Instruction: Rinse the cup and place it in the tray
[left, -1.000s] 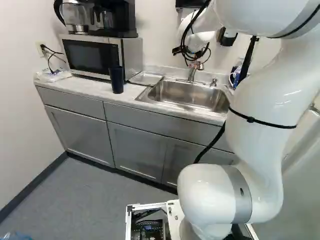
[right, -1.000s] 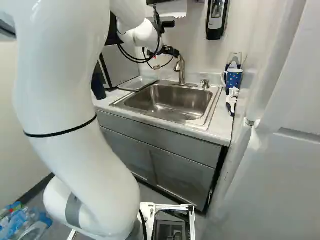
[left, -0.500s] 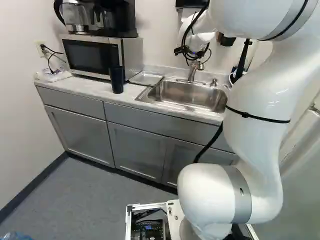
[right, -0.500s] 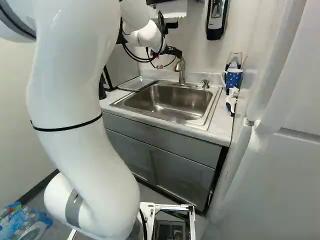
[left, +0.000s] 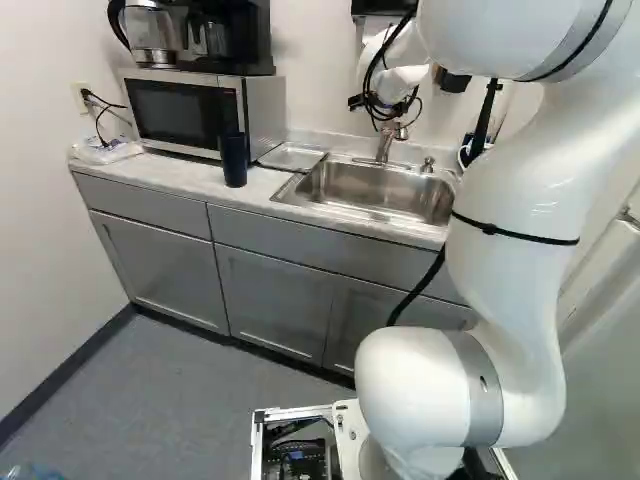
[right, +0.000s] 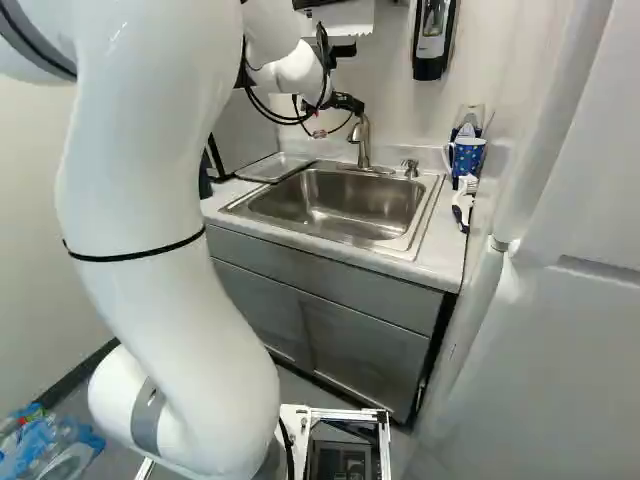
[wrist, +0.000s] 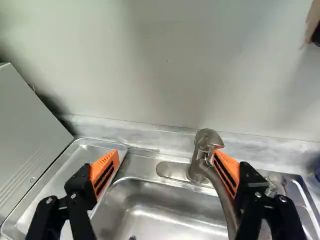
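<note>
In the right base view my gripper (right: 346, 103) is up at the faucet (right: 361, 138), behind the sink (right: 320, 208). The wrist view shows the gripper (wrist: 166, 154) open, its orange pads wide apart with nothing gripped; one finger overlaps the faucet (wrist: 197, 155), and contact there is unclear. Beside the other finger lies the shallow metal tray (wrist: 75, 165), which holds nothing. A tall dark blue cup (left: 233, 160) stands upright on the counter in front of the microwave, left of the tray in the left base view. No running water is visible.
The microwave (left: 190, 112) carries a coffee maker (left: 225, 38). Right of the sink are a dotted blue mug (right: 467, 155) and a white brush (right: 462, 208). A soap dispenser (right: 432, 38) hangs on the wall; a white door (right: 570, 300) borders the right side.
Since the earliest frames, my arm's large links have swung left in the left base view and right in the right base view. The gripper has shifted slightly toward the faucet. The base and cup have stayed put.
</note>
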